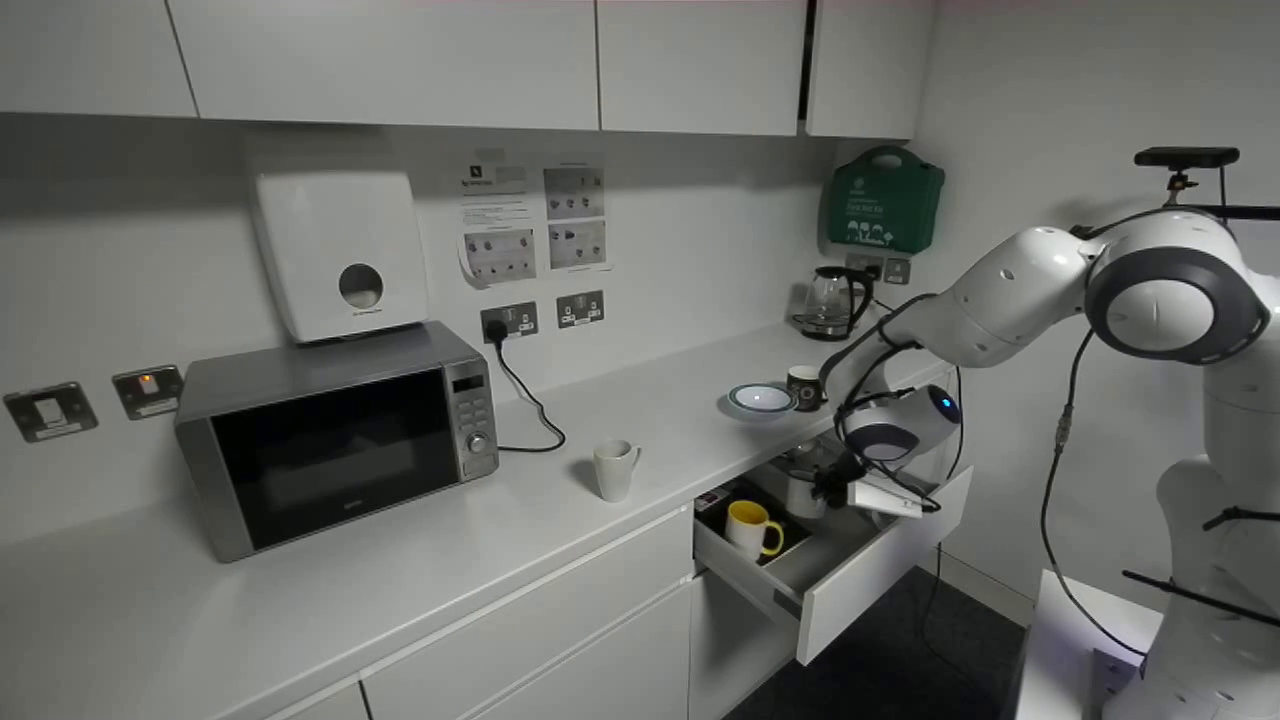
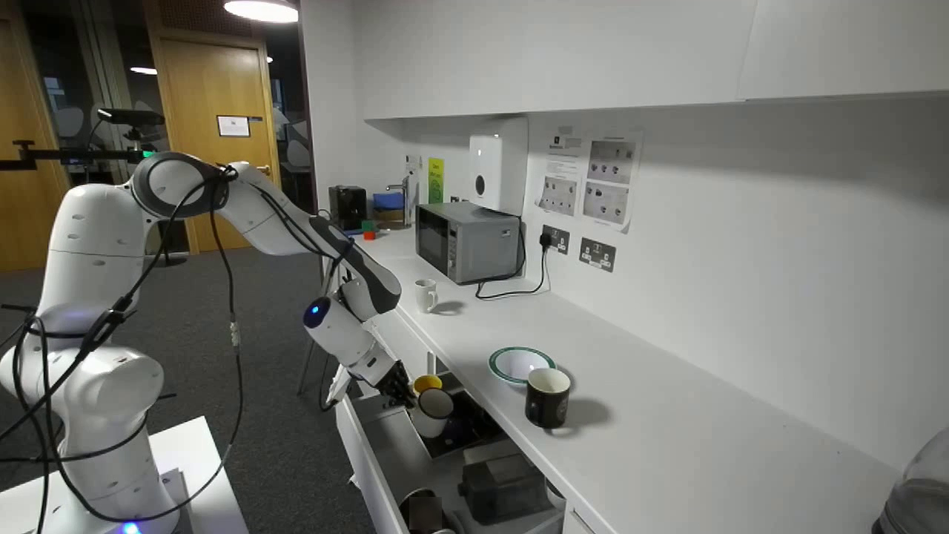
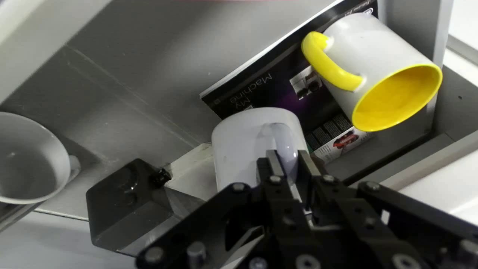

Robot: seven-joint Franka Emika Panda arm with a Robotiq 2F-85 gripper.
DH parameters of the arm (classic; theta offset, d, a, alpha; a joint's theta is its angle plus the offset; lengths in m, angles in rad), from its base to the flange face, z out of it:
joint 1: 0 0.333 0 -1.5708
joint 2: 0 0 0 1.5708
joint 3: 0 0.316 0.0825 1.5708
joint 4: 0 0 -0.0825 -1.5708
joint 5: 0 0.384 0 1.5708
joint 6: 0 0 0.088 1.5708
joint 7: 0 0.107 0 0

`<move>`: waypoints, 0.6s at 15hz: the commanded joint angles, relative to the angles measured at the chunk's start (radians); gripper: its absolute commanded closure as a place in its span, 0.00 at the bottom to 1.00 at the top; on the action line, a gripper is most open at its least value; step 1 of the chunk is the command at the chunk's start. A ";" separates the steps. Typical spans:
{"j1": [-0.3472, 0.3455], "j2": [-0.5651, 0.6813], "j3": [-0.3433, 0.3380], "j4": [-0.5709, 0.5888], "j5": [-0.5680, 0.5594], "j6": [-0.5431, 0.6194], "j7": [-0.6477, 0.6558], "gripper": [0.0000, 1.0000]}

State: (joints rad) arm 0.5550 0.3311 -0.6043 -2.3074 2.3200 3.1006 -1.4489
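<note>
White mug [image 3: 239, 149] sits right at the tips of the claw [image 3: 290, 157], and we see its handle [image 3: 285, 140] caught between the two fingers [image 3: 310, 164], which pinch it from either side. In the wrist view we find the mug's body just ahead of the fingertips and mostly to their left, with the handle side turned toward the camera. In both exterior views it is inside the drawer [image 1: 885, 565], which stands open, and we have it close beside the claw, its mouth facing upward in an exterior view; we cannot tell whether its base touches the bottom. Near it, apart from the claw, a yellow-lined mug [image 3: 373, 56] lies over a dark printed box or booklet [image 3: 269, 89]. Farther left in the wrist view we notice a dark container [image 3: 123, 209] and a pale cup [image 3: 28, 157]. Up on the counter [image 2: 667, 415], we see a green-rimmed bowl [image 2: 520, 365] just beside a black mug [image 2: 545, 406] and, well apart from them, a small pale mug [image 1: 613, 472] near the microwave [image 1: 330, 450].
</note>
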 commanded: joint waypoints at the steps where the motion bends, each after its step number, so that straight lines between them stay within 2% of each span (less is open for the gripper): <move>1: 0.087 0.025 -0.091 0.046 0.075 -0.009 -0.085 0.96; 5: 0.132 0.073 -0.120 0.057 0.068 -0.024 -0.049 0.96; 9: 0.138 0.130 -0.119 0.057 0.063 -0.042 -0.028 0.96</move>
State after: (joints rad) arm 0.6706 0.4167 -0.6891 -2.2669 2.3460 3.0919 -1.4461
